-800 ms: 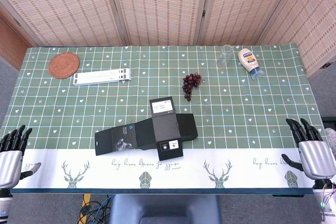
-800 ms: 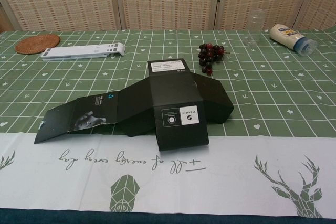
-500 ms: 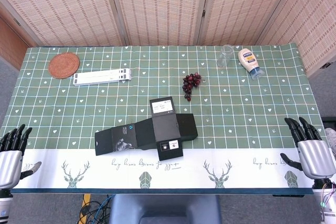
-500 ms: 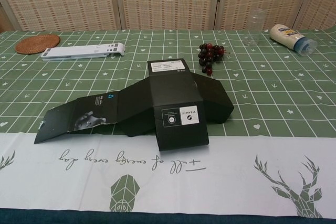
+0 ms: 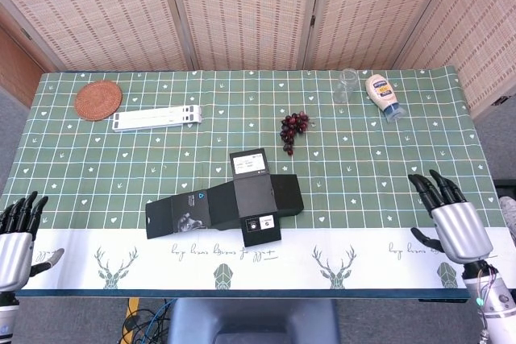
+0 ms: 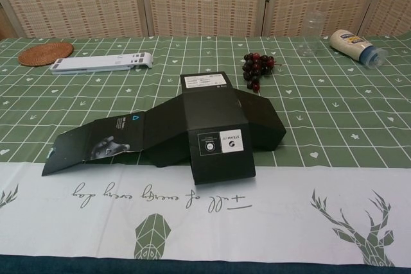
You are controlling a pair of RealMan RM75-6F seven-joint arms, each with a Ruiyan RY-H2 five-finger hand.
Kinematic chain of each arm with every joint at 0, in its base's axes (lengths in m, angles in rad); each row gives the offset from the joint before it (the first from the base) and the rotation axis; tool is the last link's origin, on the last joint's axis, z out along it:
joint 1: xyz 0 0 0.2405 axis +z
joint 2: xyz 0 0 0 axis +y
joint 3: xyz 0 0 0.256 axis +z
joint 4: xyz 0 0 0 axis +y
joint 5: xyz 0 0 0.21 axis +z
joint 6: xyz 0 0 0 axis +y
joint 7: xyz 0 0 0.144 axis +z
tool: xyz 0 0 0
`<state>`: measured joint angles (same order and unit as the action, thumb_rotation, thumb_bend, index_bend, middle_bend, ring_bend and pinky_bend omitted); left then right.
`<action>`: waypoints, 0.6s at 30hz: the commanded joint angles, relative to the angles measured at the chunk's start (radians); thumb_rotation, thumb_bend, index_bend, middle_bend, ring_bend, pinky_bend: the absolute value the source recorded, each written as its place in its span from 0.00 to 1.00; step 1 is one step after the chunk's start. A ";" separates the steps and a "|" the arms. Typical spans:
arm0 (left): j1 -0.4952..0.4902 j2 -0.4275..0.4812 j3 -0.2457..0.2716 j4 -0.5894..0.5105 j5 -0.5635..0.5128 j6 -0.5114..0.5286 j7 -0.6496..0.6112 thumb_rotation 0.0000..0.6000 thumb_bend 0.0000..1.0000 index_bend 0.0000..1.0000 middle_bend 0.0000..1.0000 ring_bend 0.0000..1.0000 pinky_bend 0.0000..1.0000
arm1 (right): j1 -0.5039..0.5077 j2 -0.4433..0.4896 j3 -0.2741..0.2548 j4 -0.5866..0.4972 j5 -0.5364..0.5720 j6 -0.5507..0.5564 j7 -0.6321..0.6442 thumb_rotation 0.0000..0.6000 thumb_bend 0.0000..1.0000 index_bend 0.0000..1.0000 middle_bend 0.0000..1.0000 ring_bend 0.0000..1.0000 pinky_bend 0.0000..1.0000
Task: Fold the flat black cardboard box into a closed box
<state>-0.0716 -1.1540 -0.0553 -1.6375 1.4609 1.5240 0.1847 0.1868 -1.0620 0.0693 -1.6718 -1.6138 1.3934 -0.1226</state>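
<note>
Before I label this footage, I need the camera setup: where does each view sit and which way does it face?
Head view: high above the near table edge, looking steeply down; shows left hand and right hand, both open.
Chest view: low at the near edge, facing across the table; no hands show.
Both share the flat black cardboard box and dark grape bunch.

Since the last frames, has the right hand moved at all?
Yes. In the head view the right hand has shifted inward over the table's right edge, toward the black cardboard box, fingers spread and holding nothing.
</note>
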 commanded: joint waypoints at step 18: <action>0.015 0.010 0.007 -0.012 0.018 0.021 -0.013 1.00 0.14 0.00 0.00 0.00 0.08 | 0.414 -0.238 0.084 0.114 -0.046 -0.411 -0.102 1.00 0.20 0.00 0.15 0.06 0.12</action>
<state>-0.0570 -1.1447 -0.0490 -1.6494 1.4791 1.5445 0.1716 0.5630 -1.2545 0.1419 -1.5987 -1.6594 1.0173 -0.2216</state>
